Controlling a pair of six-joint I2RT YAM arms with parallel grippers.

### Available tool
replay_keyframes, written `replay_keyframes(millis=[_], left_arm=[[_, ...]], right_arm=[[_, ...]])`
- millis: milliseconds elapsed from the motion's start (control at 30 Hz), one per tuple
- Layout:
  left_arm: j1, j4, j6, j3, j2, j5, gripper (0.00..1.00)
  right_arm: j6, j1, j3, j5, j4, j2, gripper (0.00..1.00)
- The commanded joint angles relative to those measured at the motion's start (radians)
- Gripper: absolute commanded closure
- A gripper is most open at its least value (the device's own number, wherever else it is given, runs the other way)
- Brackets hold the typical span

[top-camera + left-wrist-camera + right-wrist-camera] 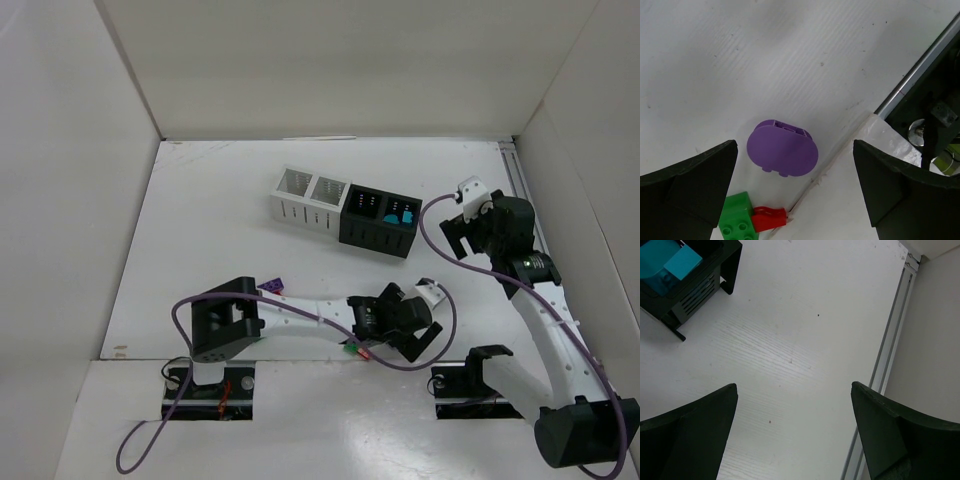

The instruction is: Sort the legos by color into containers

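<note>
While the left gripper (795,150) and right gripper (794,390) are hanging open, a green brick (737,220) is running off the lower edge, touching a red piece (769,218).

matt purple plastic oval (782,153), scuffed white table (790,60)

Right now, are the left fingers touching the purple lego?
Apart. The left wrist view shows the purple lego lying between the open left fingers, with bare table on either side.

White table (220,250) boxed by plain white walls (330,60) — metal rail (881,365) along right edge
</note>
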Motion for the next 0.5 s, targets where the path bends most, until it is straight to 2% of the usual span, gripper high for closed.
replay_keyframes(millis=[0,400,467], left_arm=[[0.000,-0.013,-0.015,0.034,0.036,0.029,0.00],[0.000,-0.036,-0.004,0.027,0.080,-0.024,0.00],[0.000,-0.036,0.014,0.027,0.093,-0.015,0.09]], right_arm=[[-0.008,-0.006,-0.011,-0.021,0.010,-0.020,0.01],[-0.017,-0.006,-0.012,-0.032,0.019,-0.020,0.01],[-0.017,-0.006,-0.012,-0.032,0.019,-0.020,0.01]])
